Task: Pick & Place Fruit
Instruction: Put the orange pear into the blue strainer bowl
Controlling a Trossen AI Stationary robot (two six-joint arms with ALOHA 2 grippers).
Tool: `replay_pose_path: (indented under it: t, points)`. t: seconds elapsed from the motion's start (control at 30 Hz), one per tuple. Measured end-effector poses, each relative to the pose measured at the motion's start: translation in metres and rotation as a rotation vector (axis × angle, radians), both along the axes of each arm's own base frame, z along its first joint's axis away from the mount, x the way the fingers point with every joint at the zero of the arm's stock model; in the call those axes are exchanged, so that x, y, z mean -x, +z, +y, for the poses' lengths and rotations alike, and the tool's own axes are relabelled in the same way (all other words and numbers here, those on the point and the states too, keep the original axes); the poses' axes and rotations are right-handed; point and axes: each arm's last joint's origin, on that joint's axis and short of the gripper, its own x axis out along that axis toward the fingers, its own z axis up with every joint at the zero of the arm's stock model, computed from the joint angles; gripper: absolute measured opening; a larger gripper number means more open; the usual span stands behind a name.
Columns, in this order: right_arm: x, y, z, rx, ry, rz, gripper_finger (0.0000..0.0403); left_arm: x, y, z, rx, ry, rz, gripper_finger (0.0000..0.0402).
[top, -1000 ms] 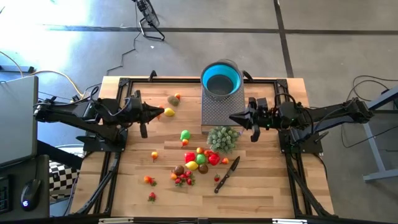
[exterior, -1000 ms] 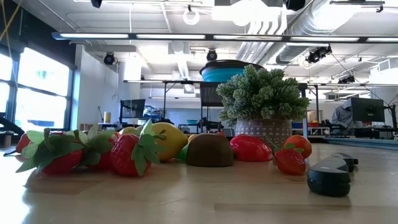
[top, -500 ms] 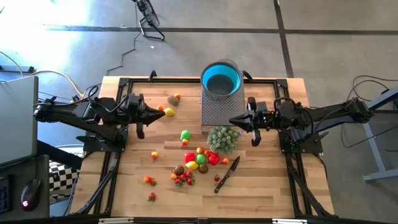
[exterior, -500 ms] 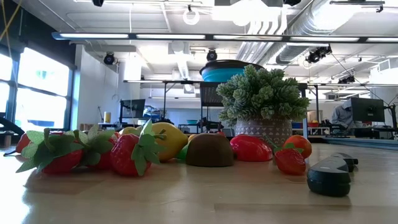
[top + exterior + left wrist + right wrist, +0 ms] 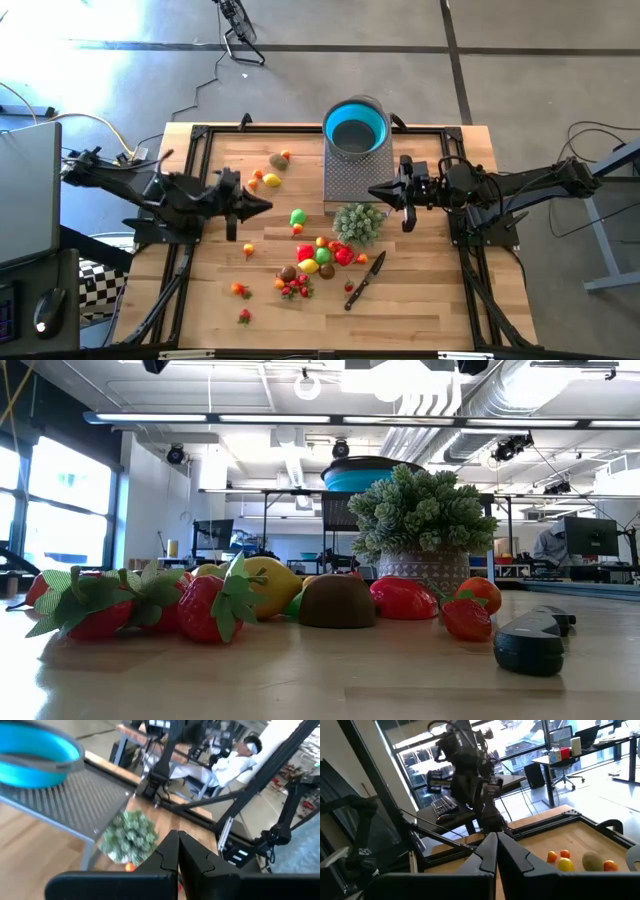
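The left gripper (image 5: 268, 207) hovers with fingers pressed together, holding nothing. The green fruit (image 5: 298, 216) lies just beyond its tip on the surface (image 5: 420, 300), nearer than the right gripper (image 5: 373, 192), also closed and empty. The fruit is round, with no long axis. No readable writing shows.
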Motion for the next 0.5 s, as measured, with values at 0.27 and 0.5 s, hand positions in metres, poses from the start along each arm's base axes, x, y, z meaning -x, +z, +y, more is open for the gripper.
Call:
replay_pose_path:
  t: [0.27, 0.5]
  points:
    - [0.0, 0.0, -0.002, -0.004, -0.076, 0.0, 0.0002, 0.003, -0.011, -0.025, 0.089, 0.052, 0.061, 0.0]
    - [0.0, 0.0, -0.003, -0.021, -0.093, -0.001, 0.0002, 0.01, -0.014, -0.034, 0.096, 0.103, 0.07, 0.0]
